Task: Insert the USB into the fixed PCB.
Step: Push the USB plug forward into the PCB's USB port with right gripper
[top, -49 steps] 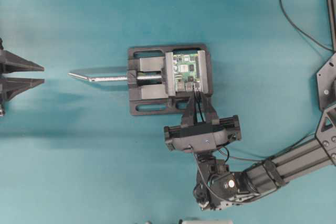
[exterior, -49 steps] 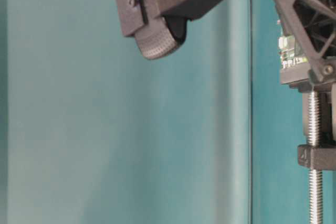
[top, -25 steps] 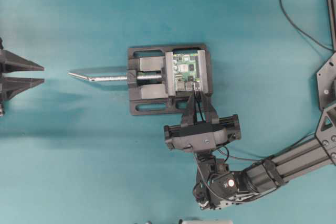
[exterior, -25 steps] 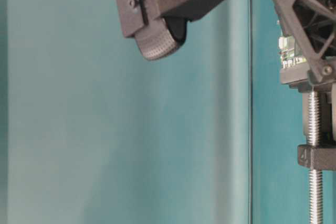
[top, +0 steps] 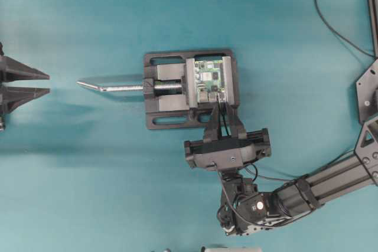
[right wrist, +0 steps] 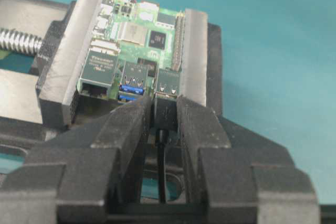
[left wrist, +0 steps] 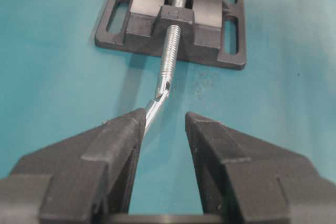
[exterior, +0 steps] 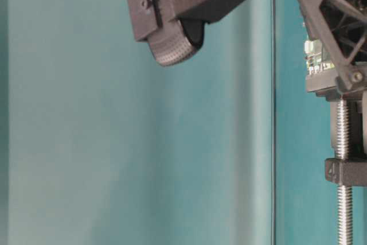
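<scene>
Right pincer (right wrist: pixel 164 116) holds the USB (right wrist: pixel 164 113) at the PCB port.
It pinches the plug just before the fixed PCB (right wrist: pixel 139 45); the left pincer (left wrist: pixel 164 129) stands spread, far away.

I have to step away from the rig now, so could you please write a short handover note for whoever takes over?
Left gripper: open, holding nothing, parked facing the vise handle.
Right gripper: shut on the USB, its cable running back between the fingers.
Fixed PCB: clamped in the vise.
Done: plug lined up at the right-hand USB port.
Left: whether it is fully seated cannot be told; confirm, push home if needed, then release.
</scene>
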`<state>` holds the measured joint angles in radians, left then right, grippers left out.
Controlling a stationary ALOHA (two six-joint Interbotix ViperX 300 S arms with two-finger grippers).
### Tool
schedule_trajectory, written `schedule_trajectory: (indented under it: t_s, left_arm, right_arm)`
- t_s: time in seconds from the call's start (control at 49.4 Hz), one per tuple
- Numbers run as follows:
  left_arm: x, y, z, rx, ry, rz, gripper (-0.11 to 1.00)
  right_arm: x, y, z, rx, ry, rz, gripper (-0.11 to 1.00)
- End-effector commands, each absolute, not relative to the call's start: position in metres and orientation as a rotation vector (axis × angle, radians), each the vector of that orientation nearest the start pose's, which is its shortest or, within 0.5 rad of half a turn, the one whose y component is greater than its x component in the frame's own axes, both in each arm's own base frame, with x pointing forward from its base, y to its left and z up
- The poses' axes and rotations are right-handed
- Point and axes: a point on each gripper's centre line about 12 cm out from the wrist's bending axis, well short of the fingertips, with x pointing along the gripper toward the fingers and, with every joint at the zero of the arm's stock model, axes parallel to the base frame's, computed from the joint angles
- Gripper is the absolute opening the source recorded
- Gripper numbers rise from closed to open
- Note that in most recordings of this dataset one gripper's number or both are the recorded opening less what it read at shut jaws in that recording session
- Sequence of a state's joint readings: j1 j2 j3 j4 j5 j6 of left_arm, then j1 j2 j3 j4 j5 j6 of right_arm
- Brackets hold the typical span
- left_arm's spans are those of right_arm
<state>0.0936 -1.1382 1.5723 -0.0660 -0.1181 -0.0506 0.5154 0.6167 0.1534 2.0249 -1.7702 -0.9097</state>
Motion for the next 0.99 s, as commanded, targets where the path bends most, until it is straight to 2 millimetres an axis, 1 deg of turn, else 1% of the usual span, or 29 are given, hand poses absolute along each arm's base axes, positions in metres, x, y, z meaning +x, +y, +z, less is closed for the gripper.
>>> schedule_trajectory:
  t_s: [0.0,0.709,0.972]
  left_arm:
    - [0.1388,0.0144,0.1485,-0.136,0.297,0.122,0.52]
    - [0.1388,0.0144,0.1485,-0.138,0.297,0.123,0.52]
    - [0.1388,0.0144,0.1487,-0.138,0.295,0.123,0.52]
  right_arm:
    - [0.3929,0.0872,0.1263,0.016,0.248,-1.510,0.21]
    - [0.3964,0.0877,0.1279,0.046,0.235,-1.511,0.21]
    - [0.3963,0.0938,0.1290,0.049,0.234,-1.496,0.21]
